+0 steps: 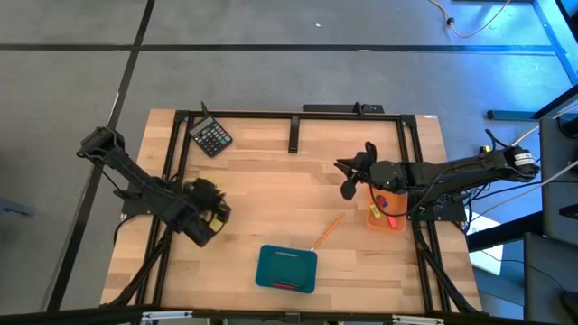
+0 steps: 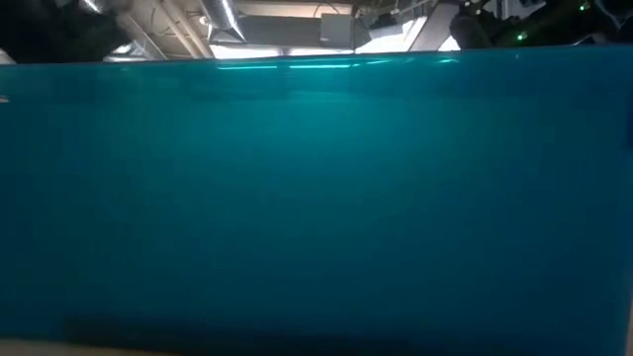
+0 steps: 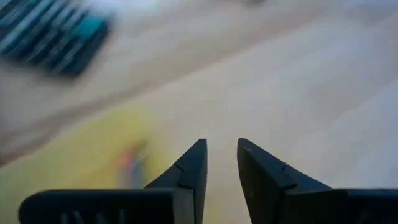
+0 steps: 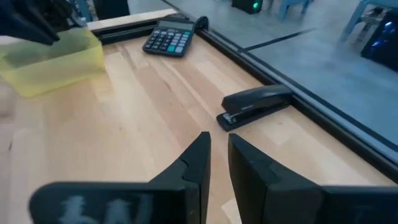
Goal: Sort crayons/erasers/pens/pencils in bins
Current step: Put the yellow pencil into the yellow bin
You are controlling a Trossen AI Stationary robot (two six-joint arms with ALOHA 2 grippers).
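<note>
My left gripper (image 1: 206, 192) hovers open over the translucent yellow bin (image 4: 53, 59) at the table's left; nothing is between its fingers (image 3: 221, 165). A blurred reddish thing (image 3: 130, 165) lies in that bin. My right gripper (image 1: 345, 177) waits right of centre, above the table, its fingers (image 4: 219, 155) a narrow gap apart and holding nothing. Beside it the orange bin (image 1: 386, 215) holds small coloured pieces. A long orange pencil (image 1: 327, 232) lies flat on the wood. The teal bin (image 1: 286, 268) near the front edge holds a pink-red stick (image 1: 289, 285).
A black calculator (image 1: 211, 135) lies at the far left and a black stapler (image 4: 255, 104) at the far middle. A black frame (image 1: 298, 114) rims the table. The teal bin's wall (image 2: 316, 198) fills the low view. Bare wood lies between the bins.
</note>
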